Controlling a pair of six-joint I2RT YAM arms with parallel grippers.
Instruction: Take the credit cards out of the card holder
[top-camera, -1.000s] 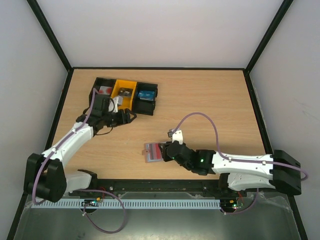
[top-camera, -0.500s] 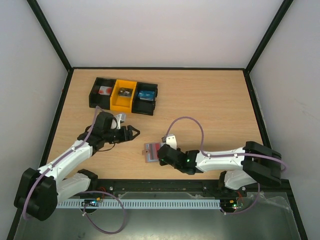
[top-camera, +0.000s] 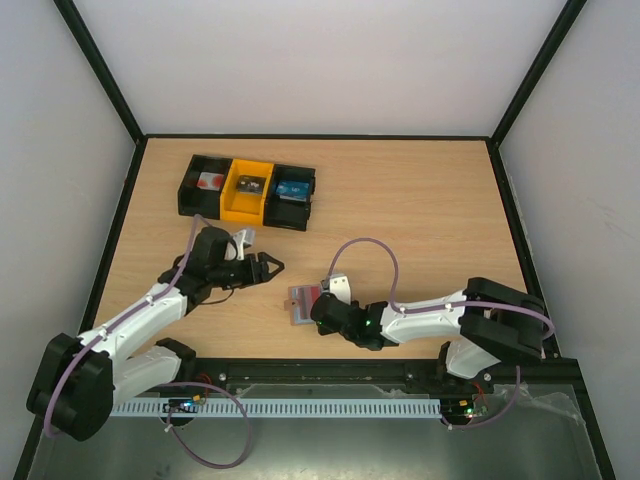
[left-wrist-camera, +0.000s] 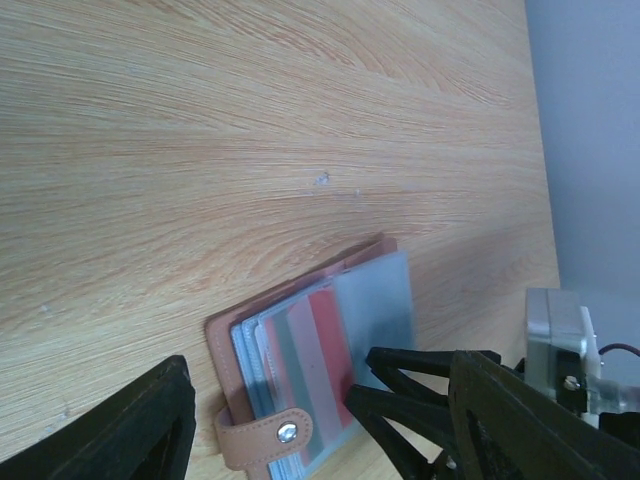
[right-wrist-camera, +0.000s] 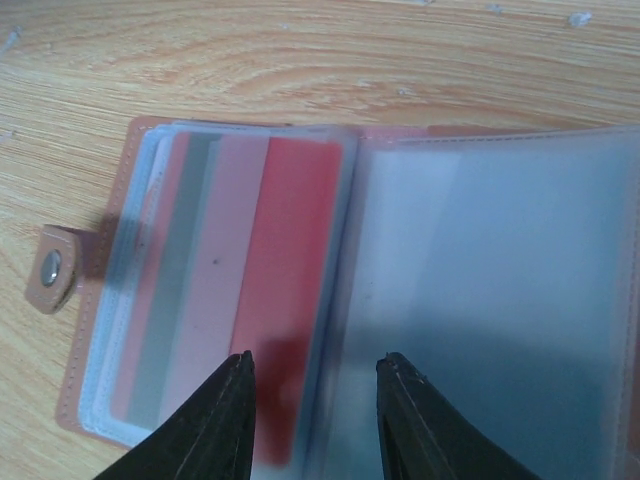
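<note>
On table: one open card holder, one red card inside; left claw, right claw both spread.

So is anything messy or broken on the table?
No, nothing stands out. The card holder lies open and flat on the table, with the credit cards tucked neatly in its clear sleeves. Nothing looks spilled, torn or knocked over.
</note>
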